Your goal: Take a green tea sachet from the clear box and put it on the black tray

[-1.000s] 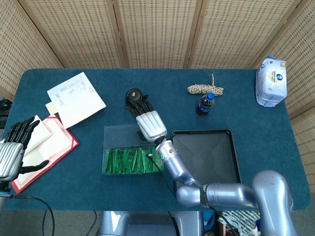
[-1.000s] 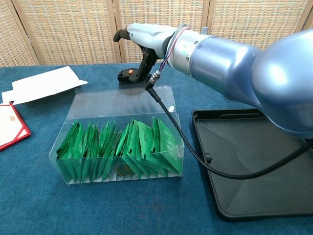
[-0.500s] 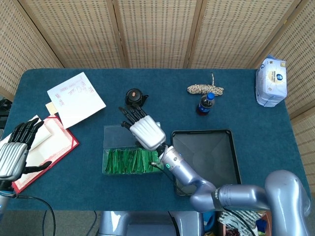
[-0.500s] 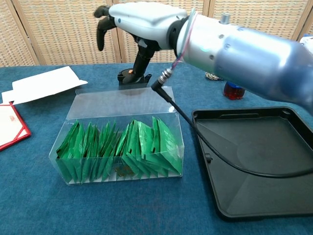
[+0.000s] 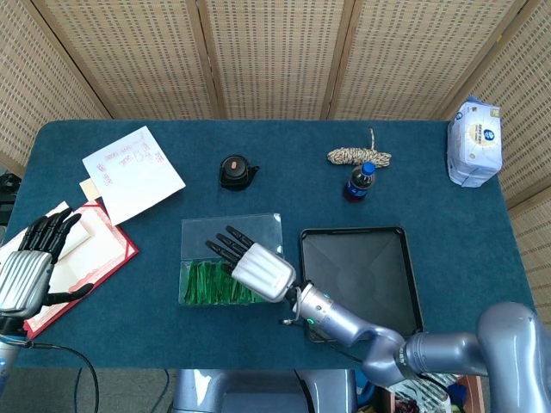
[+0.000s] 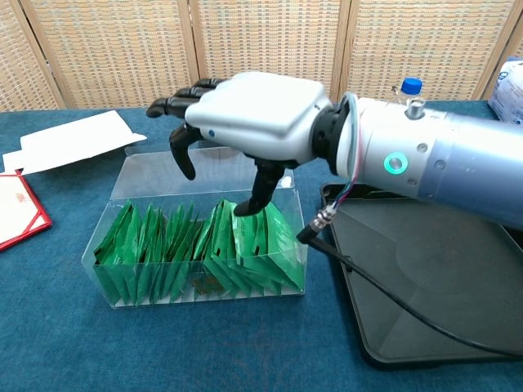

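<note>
- white paper sheet (image 5: 133, 173): red print, too small to read
- white pack (image 5: 473, 142): blue round logo, lettering illegible
- blue-capped bottle (image 5: 360, 181): label unreadable
- no legible text anywhere

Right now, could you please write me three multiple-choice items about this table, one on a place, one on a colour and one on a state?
1. Where does the right hand hover?
A. over the clear box
B. over the black tray
C. over the white paper

2. What colour is the cap of the bottle?
A. red
B. blue
C. yellow

3. What is on the black tray?
A. one sachet
B. the rope
C. nothing

Answers:
1. A, both views show the hand above the green tea sachets in the box.
2. B, the head view shows a blue cap on the dark bottle.
3. C, the tray's floor shows bare in both views.
</note>
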You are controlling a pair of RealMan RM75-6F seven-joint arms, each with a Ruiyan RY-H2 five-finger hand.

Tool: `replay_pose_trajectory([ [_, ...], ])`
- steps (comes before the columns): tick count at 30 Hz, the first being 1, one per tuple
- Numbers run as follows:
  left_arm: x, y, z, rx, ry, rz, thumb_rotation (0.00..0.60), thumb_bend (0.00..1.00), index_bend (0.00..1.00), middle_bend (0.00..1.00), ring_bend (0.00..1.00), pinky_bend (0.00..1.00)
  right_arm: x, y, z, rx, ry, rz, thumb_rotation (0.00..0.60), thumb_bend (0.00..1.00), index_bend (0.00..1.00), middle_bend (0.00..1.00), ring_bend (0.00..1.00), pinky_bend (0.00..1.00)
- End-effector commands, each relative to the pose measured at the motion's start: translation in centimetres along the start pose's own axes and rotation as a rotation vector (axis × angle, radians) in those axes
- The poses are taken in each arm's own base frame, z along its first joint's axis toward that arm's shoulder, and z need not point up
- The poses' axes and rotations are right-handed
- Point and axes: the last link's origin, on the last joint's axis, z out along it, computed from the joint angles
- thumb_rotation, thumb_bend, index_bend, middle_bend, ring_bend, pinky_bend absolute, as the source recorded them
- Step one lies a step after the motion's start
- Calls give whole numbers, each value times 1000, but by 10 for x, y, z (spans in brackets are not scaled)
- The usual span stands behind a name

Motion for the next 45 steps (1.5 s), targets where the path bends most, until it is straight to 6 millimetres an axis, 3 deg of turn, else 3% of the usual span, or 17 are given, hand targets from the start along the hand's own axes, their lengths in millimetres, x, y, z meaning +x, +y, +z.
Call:
replay_pose_trajectory([
  [1,0,0,0,0,0,-2,600,67,0,0,0,0,-6,-1,3,-11,-18,-4,600,360,459,92,0,69],
  [10,0,-1,1,-1,-6,-5,600,68,0,0,0,0,-22,-6,1,-13,-71,-19,600,388,471,97,0,69],
  [24,0,0,1,-4,-11,-5,600,68,0,0,0,0,-22,-13,-20,31,-129,-78,600,388,476,102,0,69],
  [45,-1,0,2,-4,-16,-2,600,68,0,0,0,0,-26,-10,-20,26,-169,-103,600,402,500,105,0,69],
])
